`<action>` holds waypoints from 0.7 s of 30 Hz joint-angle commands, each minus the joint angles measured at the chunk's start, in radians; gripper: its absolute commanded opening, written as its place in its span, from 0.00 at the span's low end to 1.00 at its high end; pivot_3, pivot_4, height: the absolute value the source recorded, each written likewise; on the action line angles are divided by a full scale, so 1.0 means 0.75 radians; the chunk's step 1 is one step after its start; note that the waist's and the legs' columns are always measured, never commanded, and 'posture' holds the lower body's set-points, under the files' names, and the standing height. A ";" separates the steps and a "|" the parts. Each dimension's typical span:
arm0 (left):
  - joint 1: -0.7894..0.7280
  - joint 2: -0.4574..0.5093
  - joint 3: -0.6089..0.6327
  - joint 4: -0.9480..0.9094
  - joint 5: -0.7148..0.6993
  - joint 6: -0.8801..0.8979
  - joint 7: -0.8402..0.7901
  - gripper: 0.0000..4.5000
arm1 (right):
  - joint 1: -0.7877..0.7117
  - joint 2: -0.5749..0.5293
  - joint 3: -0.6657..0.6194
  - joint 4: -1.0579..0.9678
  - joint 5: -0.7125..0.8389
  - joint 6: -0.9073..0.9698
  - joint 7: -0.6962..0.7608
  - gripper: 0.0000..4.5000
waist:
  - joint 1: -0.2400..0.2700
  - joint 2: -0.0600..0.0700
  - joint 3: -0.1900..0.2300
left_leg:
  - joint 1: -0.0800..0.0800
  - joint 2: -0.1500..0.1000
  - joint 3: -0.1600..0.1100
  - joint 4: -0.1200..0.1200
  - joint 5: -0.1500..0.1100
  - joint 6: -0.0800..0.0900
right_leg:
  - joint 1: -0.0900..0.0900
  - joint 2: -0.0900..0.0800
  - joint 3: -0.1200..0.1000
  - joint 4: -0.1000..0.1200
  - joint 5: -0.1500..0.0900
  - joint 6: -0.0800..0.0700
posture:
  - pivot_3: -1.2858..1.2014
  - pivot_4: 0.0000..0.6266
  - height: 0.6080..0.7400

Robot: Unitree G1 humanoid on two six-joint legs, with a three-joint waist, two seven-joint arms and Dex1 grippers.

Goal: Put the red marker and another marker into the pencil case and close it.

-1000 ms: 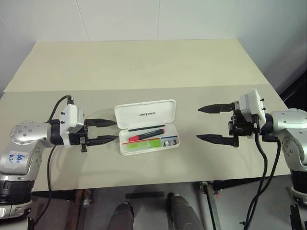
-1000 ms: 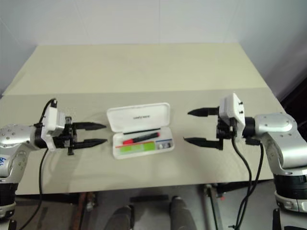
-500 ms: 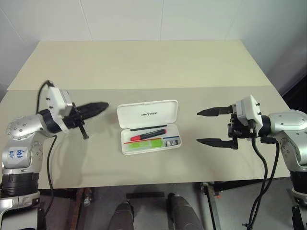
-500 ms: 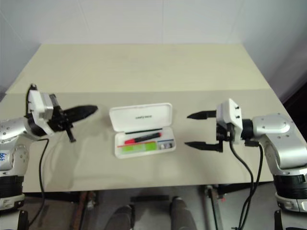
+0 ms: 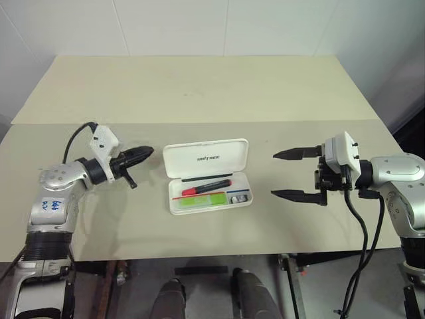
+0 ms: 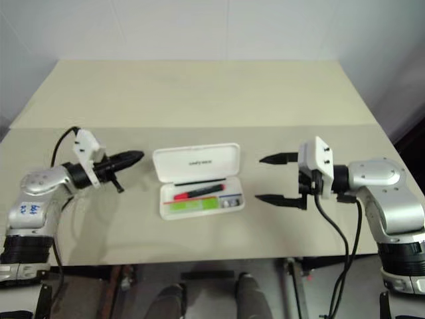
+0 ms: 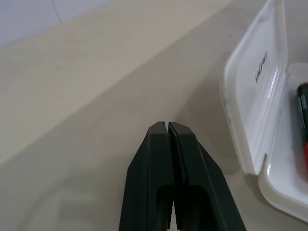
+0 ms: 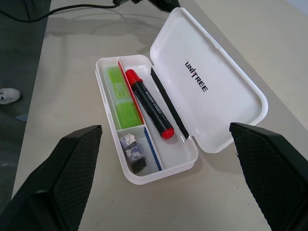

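Observation:
The white pencil case [image 5: 174,207] lies open in the middle of the table, its lid [image 5: 206,158] tipped back with dark lettering on it. Inside lie the red marker [image 5: 206,187], black with a red cap, and a short light-green marker [image 5: 199,201] in front of it. In the right wrist view both markers, red [image 8: 149,103] and green [image 8: 120,96], rest side by side in the tray. My left gripper [image 5: 147,153] is shut and empty, pointing at the lid's left end, a short gap away. Right of the case, my right gripper [image 5: 273,175] stands open and empty.
A small grey metallic object [image 8: 132,149] sits in the case's little end compartment. A seam [image 5: 199,122] crosses the beige table behind the case. The table's front edge [image 5: 199,256] runs just below the arms. A black cable [image 5: 74,136] loops off my left wrist.
My left gripper has shut from partly open and swung away from the case's front to a spot farther back, level with the lid. The right arm has kept still.

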 commanded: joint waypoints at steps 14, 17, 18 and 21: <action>-0.133 -0.101 -0.065 0.028 -0.013 0.055 -0.086 0.01 | 0.017 0.013 -0.016 -0.089 0.045 0.012 -0.074 1.00 | 0.003 0.000 0.000 | 0.000 0.000 0.000 0.000 0.000 0.000 | 0.000 0.000 0.000 0.000 0.000 0.000 | 0.52 0.24 1.00; -0.135 -0.102 -0.066 0.012 -0.014 0.051 -0.113 0.01 | 0.014 0.017 -0.012 -0.090 0.048 0.012 -0.082 1.00 | 0.003 0.000 0.000 | 0.000 0.000 0.000 0.001 0.000 0.000 | 0.000 0.000 0.000 0.000 0.000 0.000 | 0.52 0.24 1.00; -0.136 -0.101 -0.066 0.009 -0.016 0.055 -0.118 0.01 | 0.014 0.018 -0.010 -0.089 0.047 0.011 -0.084 1.00 | 0.003 0.000 0.000 | 0.000 0.000 0.000 0.001 0.000 0.000 | 0.000 0.000 0.000 0.000 0.000 0.000 | 0.52 0.24 1.00; -0.132 -0.093 -0.070 -0.024 -0.043 0.042 -0.188 0.01 | 0.015 0.023 -0.004 -0.091 0.046 0.010 -0.089 1.00 | 0.003 0.000 0.000 | 0.000 0.000 0.000 0.000 0.000 0.000 | 0.000 0.000 0.000 0.000 0.000 0.000 | 0.52 0.24 1.00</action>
